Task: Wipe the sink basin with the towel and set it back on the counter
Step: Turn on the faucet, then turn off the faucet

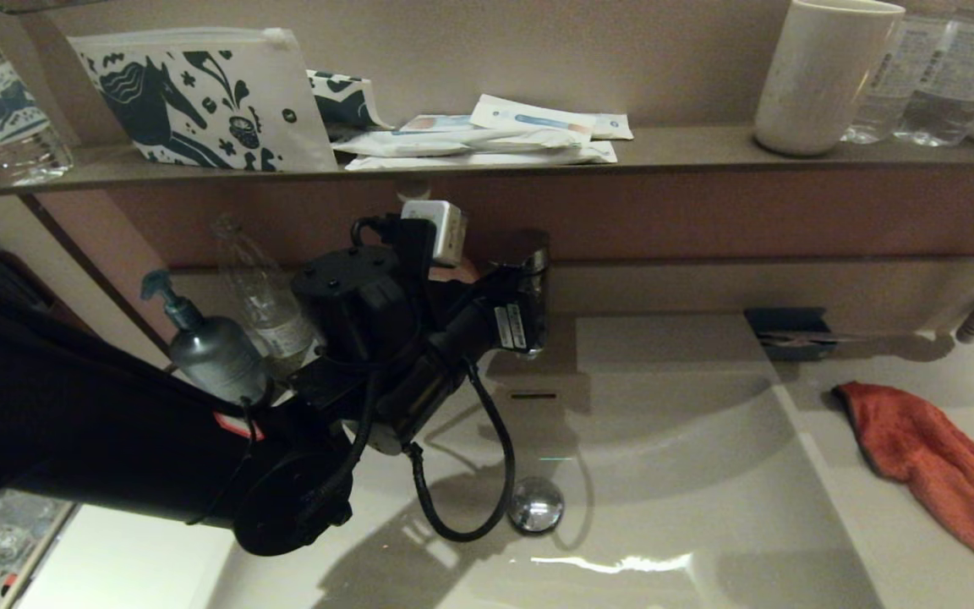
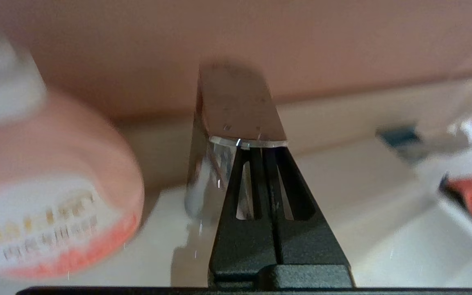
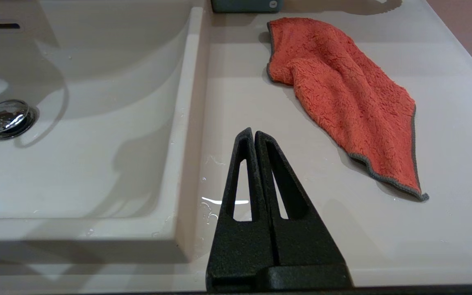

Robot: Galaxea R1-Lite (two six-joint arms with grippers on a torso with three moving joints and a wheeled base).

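The orange-red towel (image 1: 943,474) (image 3: 342,102) lies crumpled on the counter (image 1: 918,372) to the right of the sink basin (image 1: 690,507). Nothing touches it. The basin holds only its chrome drain plug (image 1: 535,505) and overflow slot (image 1: 533,395). My left gripper (image 1: 517,296) (image 2: 256,149) reaches over the basin's back, shut and empty, its tips against the front edge of the chrome faucet lever (image 2: 236,102). My right gripper (image 3: 253,133) is shut and empty. It hovers over the wet counter (image 3: 240,82) near the basin's right rim, short of the towel, and is outside the head view.
A grey pump bottle (image 1: 212,351) and a clear bottle (image 1: 263,296) stand left of the faucet, and a pink bottle (image 2: 35,184) is close to the left gripper. A dark soap dish (image 1: 791,331) sits behind the towel. The brown shelf (image 1: 690,148) carries a horse pouch, packets and a cup.
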